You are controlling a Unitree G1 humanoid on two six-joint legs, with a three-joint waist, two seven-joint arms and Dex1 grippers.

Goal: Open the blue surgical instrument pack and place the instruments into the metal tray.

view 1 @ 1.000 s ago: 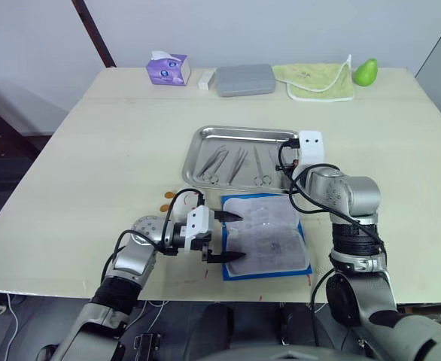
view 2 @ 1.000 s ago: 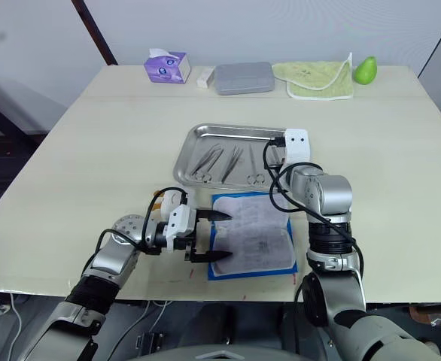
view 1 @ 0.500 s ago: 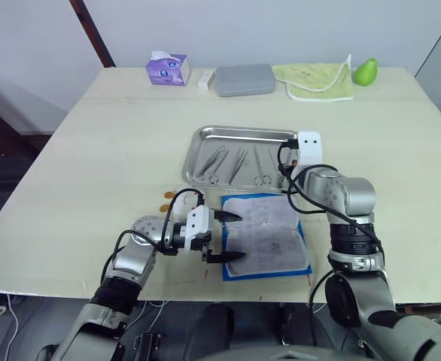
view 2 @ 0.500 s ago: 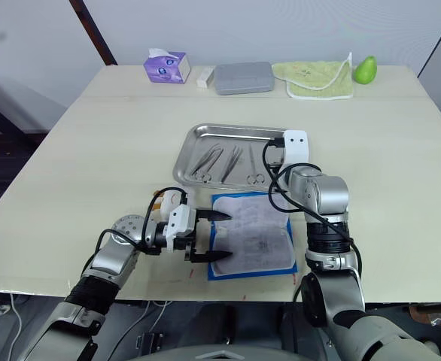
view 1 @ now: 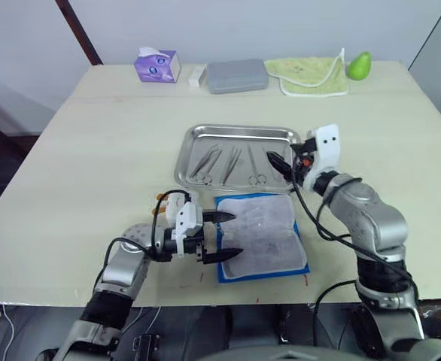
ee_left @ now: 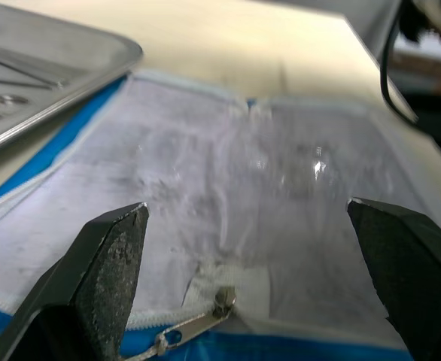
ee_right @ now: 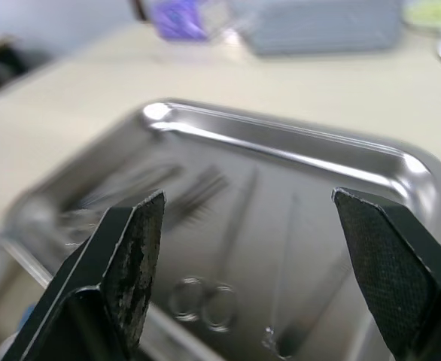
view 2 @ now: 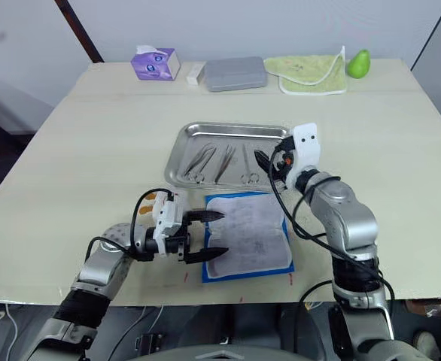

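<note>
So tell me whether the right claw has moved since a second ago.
Yes. The right claw has lifted and swung out over the tray's right end, open.

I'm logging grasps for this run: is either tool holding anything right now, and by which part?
Nothing is held. The left tool is open at the near-left edge of the blue surgical instrument pack; the right tool is open over the metal tray.
</note>
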